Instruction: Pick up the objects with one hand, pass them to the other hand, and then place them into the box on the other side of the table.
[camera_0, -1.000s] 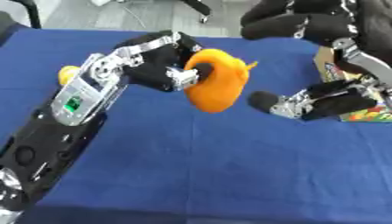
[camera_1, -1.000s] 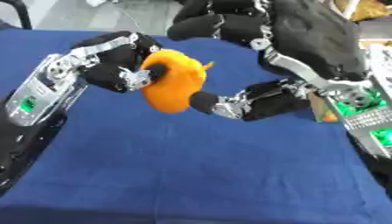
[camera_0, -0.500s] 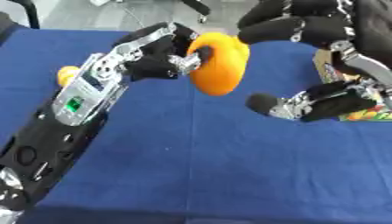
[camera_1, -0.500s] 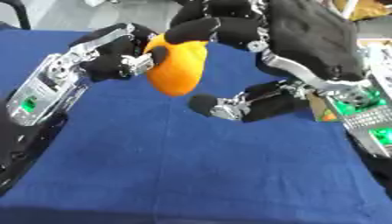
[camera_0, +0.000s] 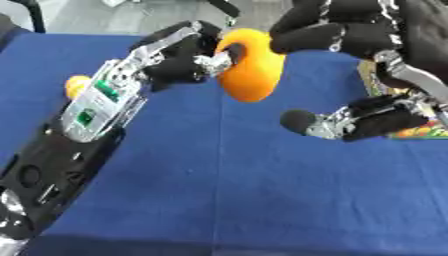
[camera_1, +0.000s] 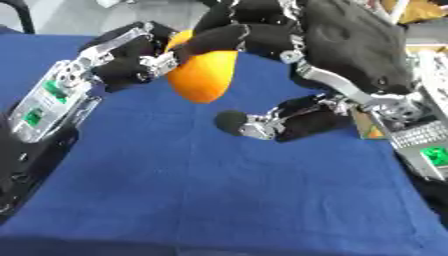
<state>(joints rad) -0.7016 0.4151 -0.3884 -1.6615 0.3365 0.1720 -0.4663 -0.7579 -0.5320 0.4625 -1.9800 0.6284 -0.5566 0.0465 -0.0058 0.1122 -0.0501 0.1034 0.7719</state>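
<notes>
The curled fingers of the robot's left hand (camera_0: 188, 60) are wrapped against the left side of an orange, rounded, pear-like object (camera_0: 249, 65), holding it in the air above the blue table (camera_0: 227, 190). The object hangs with its narrower end pointing up towards the right hand and its top level with the fingers.

The robot's right hand (camera_1: 337, 47) reaches in from the upper right. Its black fingers (camera_0: 319, 35) are bent and spread over the top right of the orange object, touching or nearly touching it; whether they grip it cannot be told. Its thumb (camera_0: 341, 122) juts out to the left lower down, below and to the right of the object and apart from it, so the hand forms a wide, open cradle around that side.

The left forearm, black with a silver panel and green lights, runs from the lower left corner up to the hand. A second small orange thing (camera_0: 77, 86) lies on the table behind that arm, mostly hidden. At the right edge, behind the right hand, part of a colourful box (camera_0: 411, 131) sits on the cloth.
</notes>
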